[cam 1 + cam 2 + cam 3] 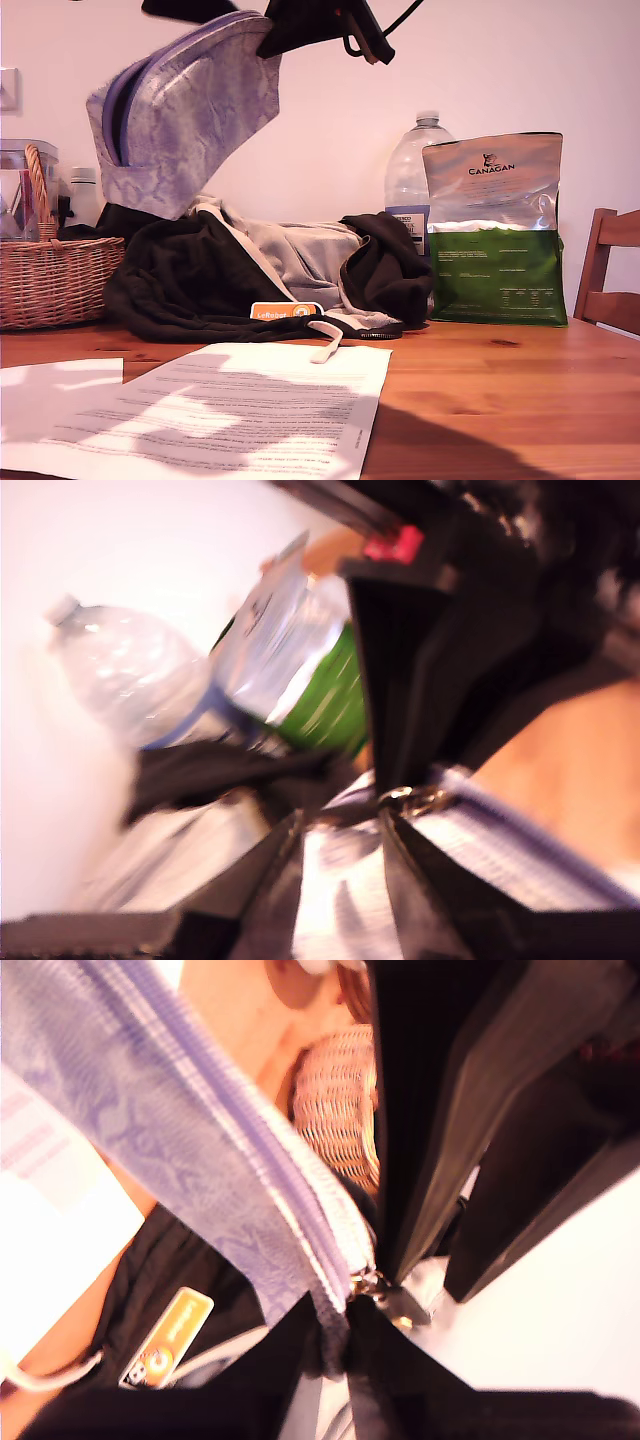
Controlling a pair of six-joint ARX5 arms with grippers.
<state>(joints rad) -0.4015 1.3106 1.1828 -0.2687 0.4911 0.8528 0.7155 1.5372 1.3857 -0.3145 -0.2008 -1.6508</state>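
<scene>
A lilac snakeskin-patterned zip pouch [185,110] hangs in the air above the table, held up from its top edge. Two dark arms [320,25] reach it at the top of the exterior view; the left one there is my first, the right one my second. My first gripper [385,810] is shut on the pouch [340,900] beside a small metal ring [412,800]. My second gripper [350,1305] is shut on the pouch's zip edge [200,1150], right by the metal zip pull [388,1298]. The pouch mouth gapes open toward the exterior view's left.
Under the pouch lies a heap of dark and grey clothes [200,280] with an orange label [285,311]. A wicker basket [50,275] stands at the exterior view's left, a water bottle [408,170] and a green pet-food bag [495,230] at its right. Printed papers [250,400] lie in front; a chair [610,270] is far right.
</scene>
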